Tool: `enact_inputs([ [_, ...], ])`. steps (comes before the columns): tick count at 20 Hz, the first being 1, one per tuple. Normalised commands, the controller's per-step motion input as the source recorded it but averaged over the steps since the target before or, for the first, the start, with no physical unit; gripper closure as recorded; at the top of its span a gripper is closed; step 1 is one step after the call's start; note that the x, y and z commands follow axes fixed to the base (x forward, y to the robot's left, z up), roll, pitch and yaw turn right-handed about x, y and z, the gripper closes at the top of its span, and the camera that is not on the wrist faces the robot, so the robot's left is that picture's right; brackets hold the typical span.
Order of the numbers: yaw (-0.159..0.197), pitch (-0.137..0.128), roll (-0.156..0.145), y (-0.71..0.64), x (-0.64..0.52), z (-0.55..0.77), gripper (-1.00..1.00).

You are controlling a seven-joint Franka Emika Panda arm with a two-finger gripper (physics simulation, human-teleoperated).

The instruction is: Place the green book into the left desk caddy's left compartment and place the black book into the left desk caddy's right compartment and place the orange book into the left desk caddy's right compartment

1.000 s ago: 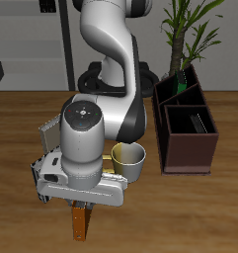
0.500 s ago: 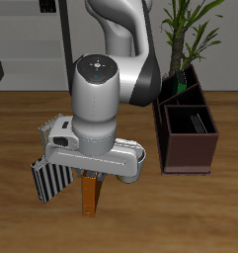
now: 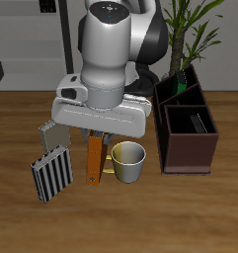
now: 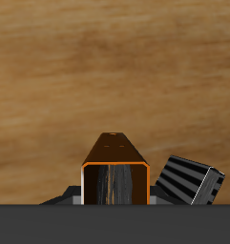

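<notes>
No text, label, brand, number or sign can be read in these pictures. The orange book shows only a plain cover in the exterior view, and in the wrist view its end shows grey page edges with no writing. The striped book carries only black and white stripes, not letters. The mug and the dark desk caddy have plain surfaces. The robot arm bears no visible marking, and the wooden tabletop shows only wood grain.
</notes>
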Motion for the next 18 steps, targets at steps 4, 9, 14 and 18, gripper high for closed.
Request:
enact_inputs([
  [4,0.019,-0.071,-0.005,0.35,-0.46,0.38,1.0],
  [9,-0.042,-0.051,-0.046,0.05,-0.4,0.26,1.0],
  [14,-0.022,-0.031,-0.025,0.09,-0.43,0.27,1.0],
  [18,-0.01,-0.004,-0.024,0.06,-0.29,0.19,1.0],
])
